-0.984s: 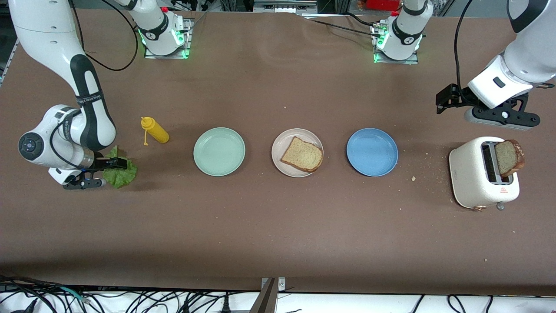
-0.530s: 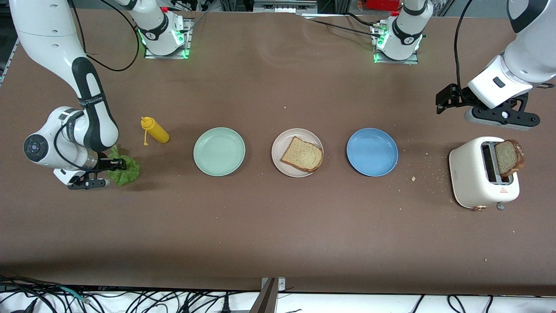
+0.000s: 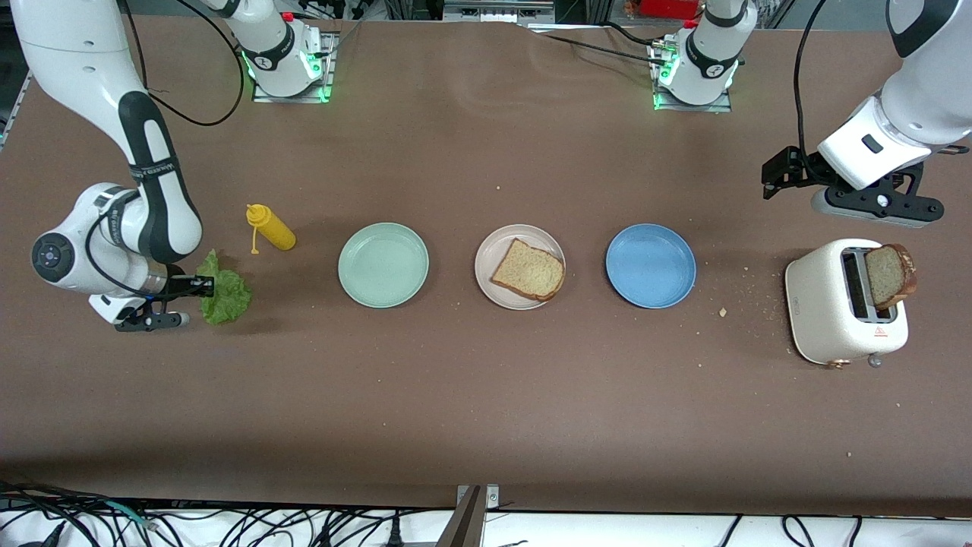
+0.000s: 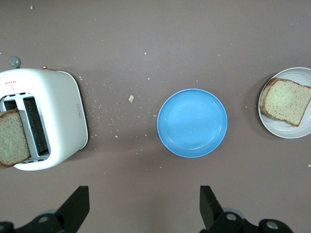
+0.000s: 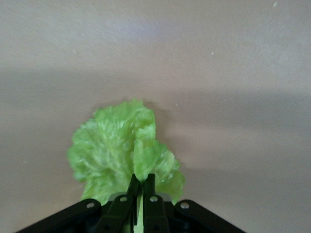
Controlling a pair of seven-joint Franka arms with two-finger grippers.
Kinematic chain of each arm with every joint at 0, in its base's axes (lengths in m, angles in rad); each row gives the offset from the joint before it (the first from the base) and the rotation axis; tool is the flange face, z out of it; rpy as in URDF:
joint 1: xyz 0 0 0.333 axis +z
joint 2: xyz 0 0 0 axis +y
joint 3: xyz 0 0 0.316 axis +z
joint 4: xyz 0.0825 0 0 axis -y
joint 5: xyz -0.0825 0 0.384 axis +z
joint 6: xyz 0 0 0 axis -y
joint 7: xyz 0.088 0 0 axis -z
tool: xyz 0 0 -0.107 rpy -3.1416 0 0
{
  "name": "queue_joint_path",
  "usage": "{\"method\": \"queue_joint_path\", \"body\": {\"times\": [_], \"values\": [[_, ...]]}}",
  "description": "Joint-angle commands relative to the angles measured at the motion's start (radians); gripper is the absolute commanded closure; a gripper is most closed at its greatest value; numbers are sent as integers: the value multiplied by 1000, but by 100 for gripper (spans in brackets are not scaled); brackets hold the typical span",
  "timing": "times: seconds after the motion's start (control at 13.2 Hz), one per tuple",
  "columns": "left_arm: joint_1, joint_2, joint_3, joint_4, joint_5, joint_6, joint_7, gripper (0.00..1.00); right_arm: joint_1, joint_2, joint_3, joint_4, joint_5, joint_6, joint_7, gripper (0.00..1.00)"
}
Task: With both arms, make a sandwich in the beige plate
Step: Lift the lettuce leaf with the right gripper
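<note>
Your right pincer (image 3: 199, 287) is closed tight on the crinkled green lettuce leaf (image 3: 225, 294), its two fingers pinching one edge of the leaf so that most of it hangs out past the fingertips, as the right wrist view shows (image 5: 127, 148). It sits low over the brown tabletop (image 3: 486, 410) at the right arm's end, close by the yellow squeeze bottle (image 3: 271, 227). What the coming move turns on is direction: the round pale beige plate (image 3: 493, 290) lies well apart from the leaf, along the row of plates toward the left arm's end, with the mint-green plate (image 3: 383, 264) between the two. You would have to carry the leaf over that green plate and stop short of the blue plate (image 3: 650, 265). The beige plate already bears one square tan bread slice (image 3: 528, 270), lying flat and turned a little askew, so the leaf wants to land on the slice, not on bare rim. The right arm is plainly the nearer one for this. Your left pincer (image 3: 776, 180) hangs with its fingers spread wide and empty (image 4: 145, 208), over the tabletop near the white toaster (image 3: 831, 312), where a second bread slice (image 3: 888, 275) stands up out of a slot; that arm waits, and that slice looks to be its job afterward.
</note>
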Motion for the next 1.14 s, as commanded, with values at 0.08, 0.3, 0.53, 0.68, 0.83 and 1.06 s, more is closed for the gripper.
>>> {"method": "queue_joint_path", "body": {"times": [0.08, 0.3, 0.53, 0.68, 0.83, 1.06], "values": [[2, 0, 2, 12, -23, -16, -4, 0, -17, -73, 14, 80, -19, -150, -13, 100], [4, 0, 2, 10, -23, -16, -2, 0, -17, -116, 13, 190, -51, -309, -13, 100], [4, 0, 2, 10, -23, -16, -2, 0, -17, -137, 17, 331, -39, -493, 0, 100], [4, 0, 2, 10, -23, -16, -2, 0, -16, -142, 35, 437, -19, -601, 88, 100], [4, 0, 2, 10, -23, -16, 0, 0, -14, -177, 101, 459, 33, -625, 221, 100], [4, 0, 4, 10, -23, -16, 0, 0, -1, -203, 205, 465, 131, -611, 529, 100]]}}
